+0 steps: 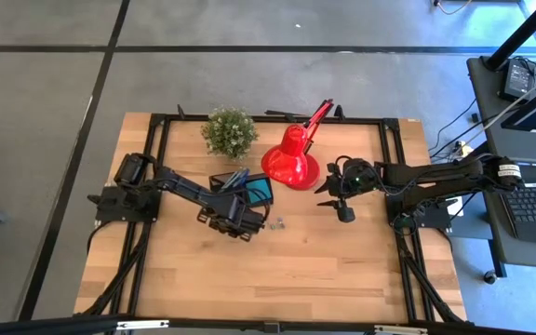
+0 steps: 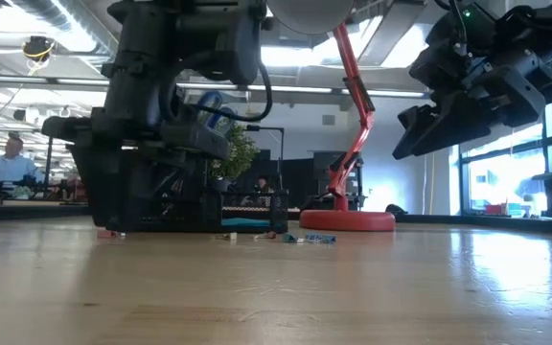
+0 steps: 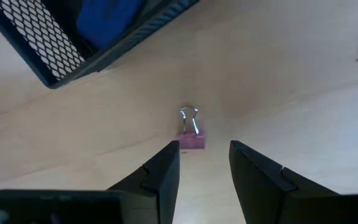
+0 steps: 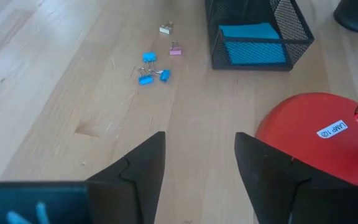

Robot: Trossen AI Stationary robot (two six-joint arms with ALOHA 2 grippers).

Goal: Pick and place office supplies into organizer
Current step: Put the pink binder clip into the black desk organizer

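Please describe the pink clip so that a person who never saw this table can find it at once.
Find the black mesh organizer beside the red lamp. On the bare wood just off its corner lie a few small clips. The pink clip is closest to the organizer; the blue clips lie farther out, and the left pincer hovers open over another pink clip.

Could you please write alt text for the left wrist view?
The left gripper, open, hovers just short of a small pink binder clip lying on the wooden table. A corner of the black mesh organizer, holding something blue, sits beyond.
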